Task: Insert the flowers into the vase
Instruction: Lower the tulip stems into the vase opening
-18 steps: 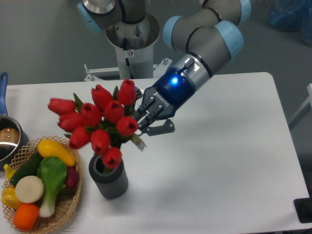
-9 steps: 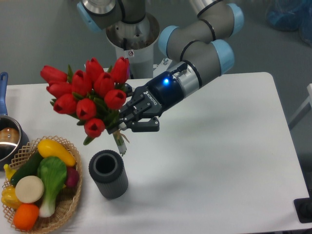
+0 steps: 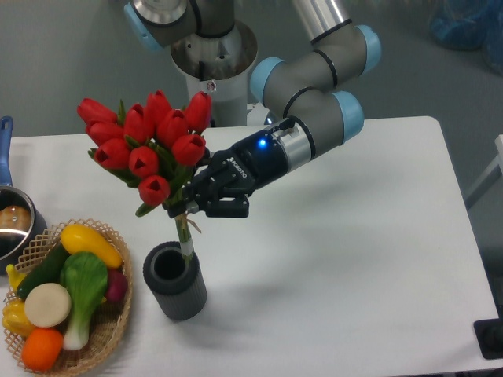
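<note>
Here the jaws grip the flowers (image 3: 149, 145), stems entering the vase (image 3: 174, 281) mouth

red tulips (image 3: 149, 149) above grey vase (image 3: 174, 280)

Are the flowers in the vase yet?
Barely: the flowers' stem tips reach the vase mouth; the pincer holds them.

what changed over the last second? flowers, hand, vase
The hand kept its grip on the flowers and swung them left, from leaning high to the right of the vase mouth to nearly upright above it. The stems' lower end now points down at the vase mouth, at or just inside the rim; how deep cannot be told. Nothing was let go. The vase, wicker basket and pot stayed put.
</note>
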Robot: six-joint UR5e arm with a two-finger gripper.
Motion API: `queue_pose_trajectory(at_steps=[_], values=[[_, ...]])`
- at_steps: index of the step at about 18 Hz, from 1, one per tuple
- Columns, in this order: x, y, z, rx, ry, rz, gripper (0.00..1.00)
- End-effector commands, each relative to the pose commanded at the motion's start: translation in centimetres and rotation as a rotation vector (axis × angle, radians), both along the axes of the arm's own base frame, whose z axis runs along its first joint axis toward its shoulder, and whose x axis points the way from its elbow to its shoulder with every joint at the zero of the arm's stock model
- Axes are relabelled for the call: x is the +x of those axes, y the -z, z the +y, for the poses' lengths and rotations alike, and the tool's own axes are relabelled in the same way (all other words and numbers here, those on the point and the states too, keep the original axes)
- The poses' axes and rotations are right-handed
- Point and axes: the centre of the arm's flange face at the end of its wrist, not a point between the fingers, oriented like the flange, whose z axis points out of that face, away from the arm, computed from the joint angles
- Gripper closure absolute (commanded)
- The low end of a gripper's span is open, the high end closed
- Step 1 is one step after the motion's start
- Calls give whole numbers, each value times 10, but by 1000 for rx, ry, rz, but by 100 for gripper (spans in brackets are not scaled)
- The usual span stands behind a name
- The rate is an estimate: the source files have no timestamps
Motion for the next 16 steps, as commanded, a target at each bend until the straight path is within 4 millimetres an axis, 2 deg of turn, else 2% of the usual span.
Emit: queue_pose_trajectory(at_steps=[3,5,11,16], values=[[0,10,3,-14,5,-20,93],[-2,10,5,-19,6,-22,93],[14,9,14,-24,34,-23,93],[12,19,16,-36,34,-31,93]])
